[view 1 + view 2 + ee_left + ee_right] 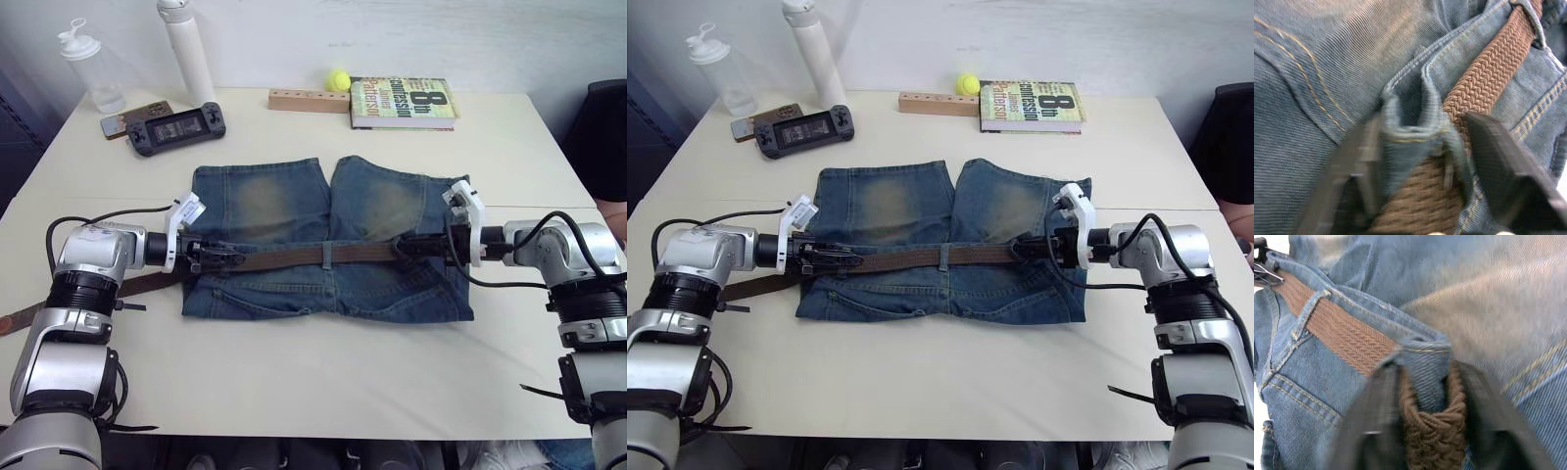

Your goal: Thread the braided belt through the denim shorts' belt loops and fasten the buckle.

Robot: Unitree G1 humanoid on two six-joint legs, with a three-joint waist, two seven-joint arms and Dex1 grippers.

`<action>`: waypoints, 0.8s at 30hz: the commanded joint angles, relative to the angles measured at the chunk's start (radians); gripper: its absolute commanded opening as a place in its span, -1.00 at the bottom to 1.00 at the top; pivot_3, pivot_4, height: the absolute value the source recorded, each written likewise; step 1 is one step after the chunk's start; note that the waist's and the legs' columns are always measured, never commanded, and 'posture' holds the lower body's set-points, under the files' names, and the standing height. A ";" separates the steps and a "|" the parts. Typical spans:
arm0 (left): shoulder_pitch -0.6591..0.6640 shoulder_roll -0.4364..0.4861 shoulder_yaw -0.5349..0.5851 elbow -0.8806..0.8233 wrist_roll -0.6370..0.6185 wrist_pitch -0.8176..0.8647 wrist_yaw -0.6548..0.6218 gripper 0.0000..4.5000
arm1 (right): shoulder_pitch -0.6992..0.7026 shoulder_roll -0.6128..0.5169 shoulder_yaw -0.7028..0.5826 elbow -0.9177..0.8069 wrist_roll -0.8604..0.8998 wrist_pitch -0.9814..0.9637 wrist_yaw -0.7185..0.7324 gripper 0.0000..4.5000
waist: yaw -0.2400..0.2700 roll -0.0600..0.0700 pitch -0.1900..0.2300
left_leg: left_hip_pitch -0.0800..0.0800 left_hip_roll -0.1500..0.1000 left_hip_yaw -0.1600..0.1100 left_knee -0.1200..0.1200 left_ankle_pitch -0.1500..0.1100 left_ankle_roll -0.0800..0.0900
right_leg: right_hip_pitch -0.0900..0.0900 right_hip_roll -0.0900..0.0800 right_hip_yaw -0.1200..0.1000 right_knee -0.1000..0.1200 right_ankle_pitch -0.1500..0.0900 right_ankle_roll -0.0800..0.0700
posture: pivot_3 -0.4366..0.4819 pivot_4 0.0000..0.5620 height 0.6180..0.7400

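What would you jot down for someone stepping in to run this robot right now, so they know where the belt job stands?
Left claw: at the shorts' left waistband end, fingers either side of a belt loop with the braided belt running under it.
Right claw: at the right end, fingers closing on the belt and the denim fold over it.
Denim shorts lie flat mid-table. The belt lies along the waistband and passes under the centre loop; a length trails off past the left arm.
Done: belt through the loops that can be seen.
Left: finish threading and fasten the buckle, which I can't make out.
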 commanded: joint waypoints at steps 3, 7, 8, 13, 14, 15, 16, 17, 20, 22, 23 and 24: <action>0.075 0.013 0.105 -0.175 -0.057 -0.157 -0.050 -0.97 | 0.135 -0.076 -0.090 -0.273 -0.012 -0.225 0.072 -0.84 | 0.002 0.000 0.000 | 0.000 0.000 -0.001 0.000 0.000 0.000 | 0.000 0.000 0.000 0.000 0.000 0.000 | -0.05 -0.47 0.96; 0.253 -0.017 0.190 -0.407 -0.121 -0.328 -0.087 -0.97 | 0.353 -0.114 -0.176 -0.510 -0.050 -0.423 0.070 -0.84 | 0.005 0.000 0.000 | 0.000 0.000 -0.001 -0.001 0.000 0.000 | 0.000 0.000 0.000 -0.001 0.000 0.000 | -0.05 -0.47 0.96; 0.304 -0.030 0.217 -0.473 -0.136 -0.391 -0.092 -0.97 | 0.433 -0.115 -0.204 -0.561 -0.098 -0.534 0.054 -0.84 | 0.007 0.000 0.000 | 0.000 0.000 -0.001 -0.001 0.000 0.000 | 0.000 -0.001 0.000 -0.001 0.000 0.000 | -0.05 -0.47 0.96; 0.550 -0.042 0.263 -0.689 -0.072 -0.758 -0.105 -0.97 | 0.797 -0.043 -0.386 -0.692 -0.239 -1.047 0.026 -0.84 | 0.026 0.000 0.000 | 0.002 0.000 -0.002 -0.001 -0.001 0.000 | 0.005 0.000 0.000 -0.004 0.000 0.000 | -0.05 -0.47 0.96; 0.608 -0.028 0.260 -0.708 -0.046 -0.872 -0.148 -0.97 | 0.876 -0.017 -0.422 -0.701 -0.263 -1.171 0.030 -0.84 | 0.027 0.000 0.000 | 0.003 0.000 -0.001 -0.001 -0.001 0.000 | 0.006 0.000 0.000 -0.005 0.000 0.001 | -0.05 -0.47 0.96; 0.656 -0.020 0.261 -0.723 -0.032 -0.962 -0.175 -0.97 | 0.948 0.007 -0.456 -0.706 -0.279 -1.284 0.030 -0.84 | 0.027 0.000 0.000 | 0.004 0.000 -0.001 -0.002 -0.001 0.000 | 0.007 0.000 0.000 -0.005 0.000 0.001 | -0.05 -0.47 0.96; 0.686 -0.014 0.263 -0.731 -0.027 -1.018 -0.190 -0.97 | 0.993 0.023 -0.477 -0.706 -0.289 -1.358 0.028 -0.84 | 0.027 0.000 0.000 | 0.007 0.000 -0.001 -0.002 -0.001 0.000 | 0.010 0.000 0.000 -0.006 0.000 0.000 | -0.05 -0.47 0.96; 0.728 -0.010 0.275 -0.727 -0.015 -1.087 -0.195 -0.97 | 1.055 0.054 -0.524 -0.691 -0.279 -1.426 0.021 -0.84 | 0.028 0.000 0.000 | 0.010 0.000 -0.001 -0.004 -0.001 0.000 | 0.014 0.000 0.000 -0.007 0.000 0.000 | -0.05 -0.47 0.96; 0.855 0.006 0.319 -0.701 -0.008 -1.238 -0.212 -0.97 | 1.246 0.079 -0.607 -0.565 -0.282 -1.790 0.085 -0.84 | 0.026 0.001 0.000 | 0.029 0.000 -0.001 -0.017 -0.002 0.000 | 0.034 0.000 -0.001 -0.023 0.001 0.002 | -0.05 -0.47 0.96; 0.930 0.028 0.310 -0.676 -0.013 -1.349 -0.253 -0.97 | 1.343 0.057 -0.583 -0.498 -0.300 -1.999 0.109 -0.84 | 0.023 0.001 -0.001 | 0.043 0.001 0.000 -0.022 -0.007 0.001 | 0.047 0.001 0.000 -0.032 0.000 0.002 | -0.05 -0.47 0.96; 0.954 0.038 0.301 -0.667 -0.013 -1.389 -0.264 -0.97 | 1.371 0.044 -0.569 -0.468 -0.312 -2.067 0.107 -0.84 | 0.023 0.001 0.000 | 0.050 0.002 0.000 -0.025 -0.011 0.001 | 0.054 0.001 0.001 -0.037 0.000 0.002 | -0.05 -0.47 0.96; 0.980 0.049 0.286 -0.647 0.001 -1.449 -0.279 -0.97 | 1.386 0.031 -0.559 -0.426 -0.322 -2.155 0.099 -0.84 | 0.020 0.001 -0.001 | 0.052 0.002 0.000 -0.025 -0.012 0.001 | 0.055 0.001 0.001 -0.037 0.000 0.002 | -0.05 -0.47 0.96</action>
